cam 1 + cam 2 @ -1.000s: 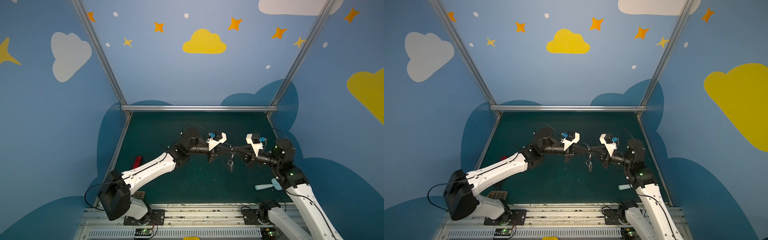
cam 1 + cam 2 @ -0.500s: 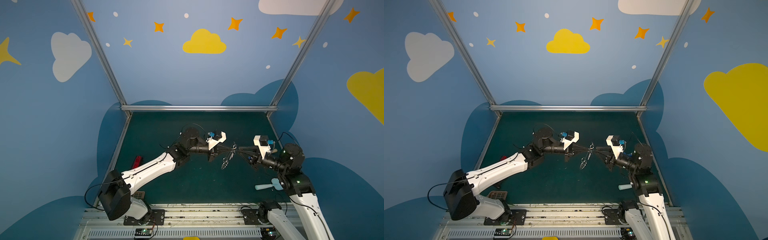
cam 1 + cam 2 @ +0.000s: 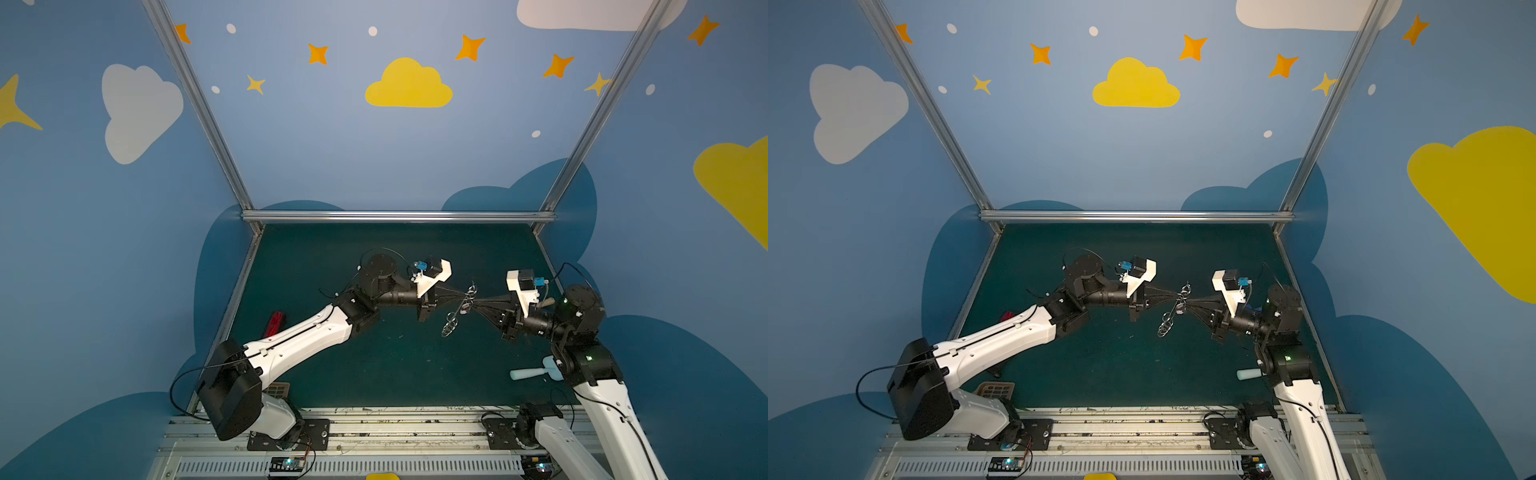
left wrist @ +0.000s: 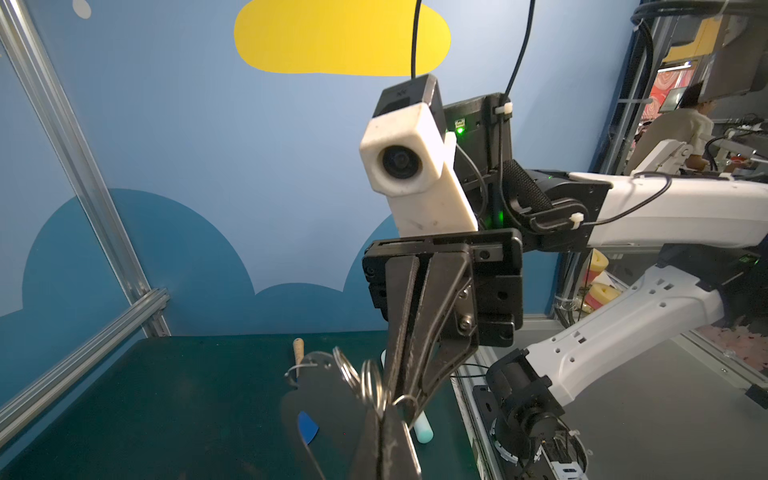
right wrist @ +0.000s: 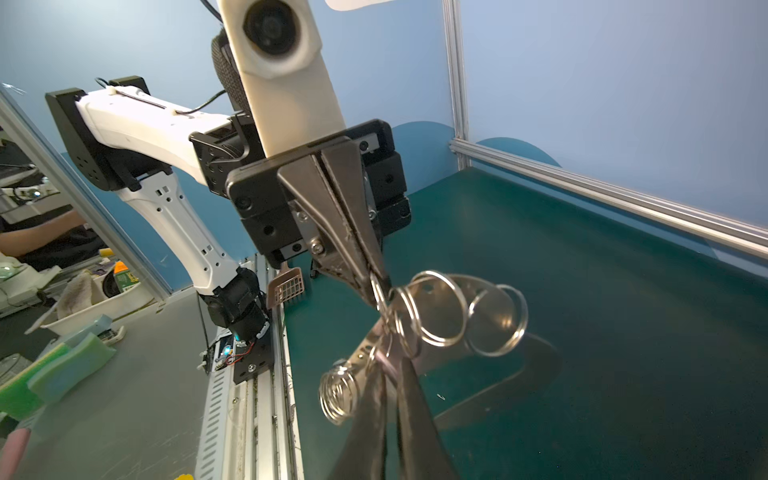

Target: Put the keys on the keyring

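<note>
The keyring [image 3: 454, 319] [image 3: 1168, 323], a flat grey plate with several silver split rings, hangs tilted above the green mat between both arms. My left gripper [image 3: 466, 297] [image 4: 382, 411] is shut on its ringed rim; the plate [image 4: 328, 399] hangs beside the fingers. My right gripper [image 3: 476, 301] [image 5: 388, 365] meets it tip to tip from the opposite side. Its jaws are shut on a thin pale strip at the plate [image 5: 440, 307] rim, which looks like the head of the keys [image 5: 387, 360]. A small white spot [image 3: 1179, 309] shows there in both top views.
A red oblong gadget [image 3: 275, 324] lies by the left wall. A pale blue spatula [image 3: 534, 373] lies on the mat under the right arm. A brown slotted piece [image 3: 277, 390] sits at the front left edge. A wooden-handled tool [image 4: 298, 349] lies near the right wall.
Half a second ago my right gripper had drawn back to the right and the keyring had swung askew. It has now come back to the keyring and shut. The left arm stayed put.
</note>
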